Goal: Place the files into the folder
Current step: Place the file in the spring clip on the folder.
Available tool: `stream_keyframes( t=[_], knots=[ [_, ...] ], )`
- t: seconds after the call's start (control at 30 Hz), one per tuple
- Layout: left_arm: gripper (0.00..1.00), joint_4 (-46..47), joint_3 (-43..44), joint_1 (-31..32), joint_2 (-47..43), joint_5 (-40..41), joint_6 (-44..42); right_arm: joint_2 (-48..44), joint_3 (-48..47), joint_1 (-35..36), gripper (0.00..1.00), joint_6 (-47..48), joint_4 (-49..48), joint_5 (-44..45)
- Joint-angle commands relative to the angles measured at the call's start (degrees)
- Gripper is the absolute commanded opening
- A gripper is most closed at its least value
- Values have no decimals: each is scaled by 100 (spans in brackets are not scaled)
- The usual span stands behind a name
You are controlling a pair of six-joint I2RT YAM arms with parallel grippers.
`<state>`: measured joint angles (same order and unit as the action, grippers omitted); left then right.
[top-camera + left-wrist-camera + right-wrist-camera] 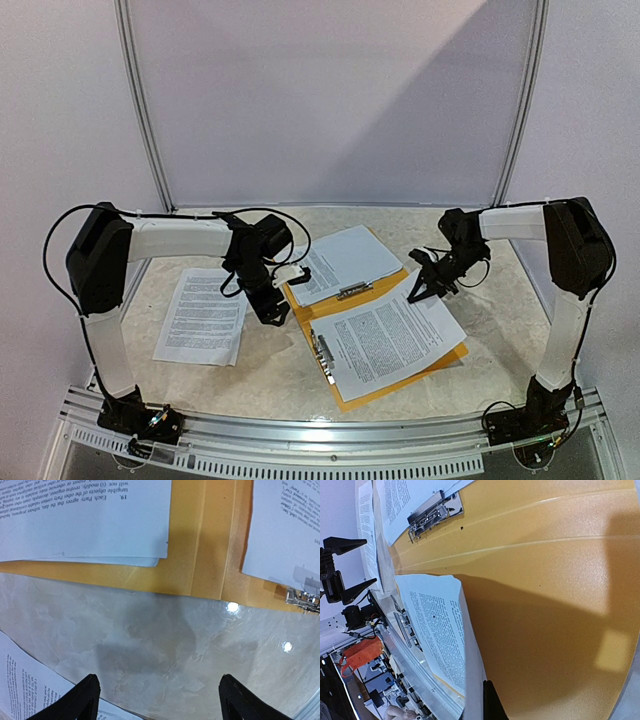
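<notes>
The folder [210, 550] lies open in the middle of the desk [280, 375]. It has one page [345, 258] on its far half, under the metal clip [353, 291], and a second page [395, 345] on its near half. A pile of loose sheets [203, 316] is not yet inside. It lies flat on the desk to the left of the folder, a little apart from its left edge. Its long axis runs from near to far, with the top leaning slightly toward the folder.

The left tool [270, 308] hangs over bare desk just beside the left edge of the folder, between the folder and the pile. Its fingers [87, 700] are spread wide and hold nothing. The pile is therefore on the side of this tool away from the folder, and I judge the left arm clearly the nearer one for it.

The right tool [425, 288] is at the right side of the folder, at the far corner of the second page. In the right wrist view the edge of this page rises up to the fingertip, so the tool seems closed on it.
</notes>
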<state>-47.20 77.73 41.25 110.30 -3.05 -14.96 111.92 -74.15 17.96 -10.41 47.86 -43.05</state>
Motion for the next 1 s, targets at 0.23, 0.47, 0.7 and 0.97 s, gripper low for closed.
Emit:
stream_keyframes(
  t=[0.23, 0.47, 0.7, 0.97],
  knots=[
    [84, -40, 44, 102, 48, 32, -54, -169, 234, -11, 0, -57, -294, -306],
    [84, -67, 58, 100, 60, 32, -54, -154, 224, -10, 25, -49, -276, -145],
    [84, -87, 82, 102, 79, 32, -52, -157, 68, -11, 99, -23, -97, 277],
    [84, -109, 102, 111, 79, 40, -67, -103, -357, -12, 99, -77, 395, 1524]
  ],
)
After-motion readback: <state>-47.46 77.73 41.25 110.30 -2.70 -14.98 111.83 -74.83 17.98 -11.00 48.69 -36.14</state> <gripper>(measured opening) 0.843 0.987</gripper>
